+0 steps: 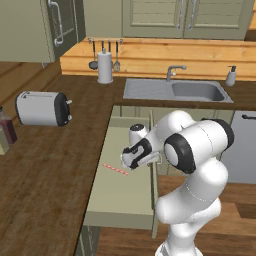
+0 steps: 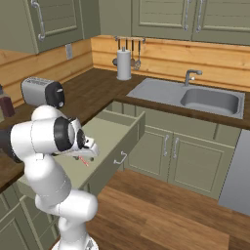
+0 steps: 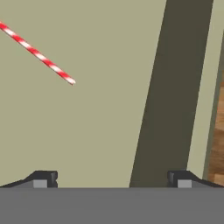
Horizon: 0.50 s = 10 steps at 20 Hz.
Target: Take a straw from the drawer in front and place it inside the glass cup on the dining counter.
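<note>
One straw lies flat in the drawer, ahead-left of the wide-open, empty tool, awaiting pickup.

The drawer stands pulled out under the dark tabletop. A short red bit, probably the straw, lies on its floor just below the arm's head. Behind are a toaster and a sink.
</note>
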{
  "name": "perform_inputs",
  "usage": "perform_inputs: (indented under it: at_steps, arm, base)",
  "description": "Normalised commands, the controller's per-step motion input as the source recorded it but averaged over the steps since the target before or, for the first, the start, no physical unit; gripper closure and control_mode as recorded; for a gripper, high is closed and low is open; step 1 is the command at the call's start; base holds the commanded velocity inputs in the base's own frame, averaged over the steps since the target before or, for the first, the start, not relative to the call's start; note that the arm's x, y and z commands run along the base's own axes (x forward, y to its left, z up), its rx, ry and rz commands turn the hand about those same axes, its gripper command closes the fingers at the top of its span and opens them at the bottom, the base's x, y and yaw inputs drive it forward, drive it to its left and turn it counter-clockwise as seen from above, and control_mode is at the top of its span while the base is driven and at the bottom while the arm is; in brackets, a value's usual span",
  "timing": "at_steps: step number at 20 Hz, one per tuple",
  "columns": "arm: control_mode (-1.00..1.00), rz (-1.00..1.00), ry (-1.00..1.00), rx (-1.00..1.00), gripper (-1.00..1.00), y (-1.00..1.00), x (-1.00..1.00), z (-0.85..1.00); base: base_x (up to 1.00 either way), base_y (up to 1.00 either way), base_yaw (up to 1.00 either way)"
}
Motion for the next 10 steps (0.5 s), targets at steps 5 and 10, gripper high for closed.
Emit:
perform_inputs:
  at_steps: [5,10]
  arm:
    - [-1.0,-0.07,0.05,-0.16,-1.0,-0.44,0.17,-0.33]
    - [-1.0,-0.07,0.07,-0.14,-1.0,-0.63,0.11,-0.25]
  base:
    - [0.0,0.0,0.0]
    - [0.0,0.0,0.0]
